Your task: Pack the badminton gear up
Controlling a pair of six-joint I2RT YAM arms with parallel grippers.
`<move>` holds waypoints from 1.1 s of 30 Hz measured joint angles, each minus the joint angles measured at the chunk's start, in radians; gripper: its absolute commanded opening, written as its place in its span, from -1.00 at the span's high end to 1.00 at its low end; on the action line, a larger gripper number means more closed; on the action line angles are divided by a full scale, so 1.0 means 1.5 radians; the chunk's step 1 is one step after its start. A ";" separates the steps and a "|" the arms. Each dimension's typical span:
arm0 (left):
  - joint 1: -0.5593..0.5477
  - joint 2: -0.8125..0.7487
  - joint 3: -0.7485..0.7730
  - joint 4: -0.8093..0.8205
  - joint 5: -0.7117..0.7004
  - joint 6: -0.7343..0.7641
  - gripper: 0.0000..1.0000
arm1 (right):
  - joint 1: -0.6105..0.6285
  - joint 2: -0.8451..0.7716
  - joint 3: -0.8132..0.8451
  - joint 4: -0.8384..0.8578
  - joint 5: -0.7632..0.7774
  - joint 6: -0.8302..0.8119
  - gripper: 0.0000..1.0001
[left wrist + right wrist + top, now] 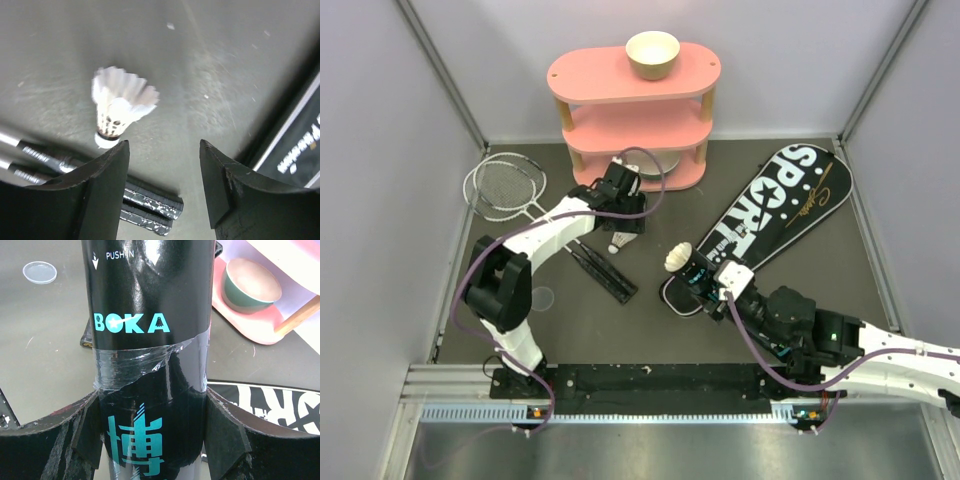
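Silver-framed rackets lie stacked left of the flat black SPORT bag, a white shuttlecock between them; the black tube is at the bag's near end.

Pink shelf, cream bowl atop (second bowl lower tier).

Left arm: white links, black joints, purple cable. My right arm: same build, same cable. Fingers on both: black, curved, scuffed edges.
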 measured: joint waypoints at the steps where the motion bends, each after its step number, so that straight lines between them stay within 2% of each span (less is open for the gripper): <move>1: -0.005 0.001 0.004 -0.009 -0.037 -0.036 -0.31 | 0.000 0.003 0.000 0.000 0.000 0.000 1.00; 6: -0.024 0.060 0.089 -0.080 -0.190 -0.182 -0.28 | 0.000 0.006 0.000 0.002 -0.002 0.000 1.00; 10: -0.034 0.129 0.159 -0.125 -0.268 -0.263 -0.21 | 0.000 0.005 0.000 0.002 -0.004 0.000 1.00; 15: -0.035 0.168 0.181 -0.169 -0.314 -0.319 -0.16 | 0.000 -0.002 0.000 0.002 -0.004 0.001 1.00; 21: -0.034 0.194 0.194 -0.190 -0.331 -0.344 0.03 | 0.000 -0.002 0.000 0.002 -0.005 0.001 1.00; 24: -0.034 0.205 0.196 -0.197 -0.334 -0.350 0.30 | 0.000 -0.002 0.000 0.002 -0.005 0.001 1.00; 25: -0.034 0.208 0.196 -0.198 -0.334 -0.353 0.46 | 0.000 -0.002 0.000 0.002 -0.005 0.001 1.00; 28: -0.034 0.208 0.193 -0.199 -0.338 -0.355 0.79 | 0.000 -0.002 0.000 0.002 -0.005 0.001 1.00; 29: -0.034 0.206 0.191 -0.197 -0.338 -0.354 0.98 | 0.000 -0.002 0.000 0.002 -0.005 0.000 1.00; 33: -0.034 0.170 0.161 -0.182 -0.330 -0.337 1.00 | 0.000 0.008 0.000 0.002 0.000 0.000 1.00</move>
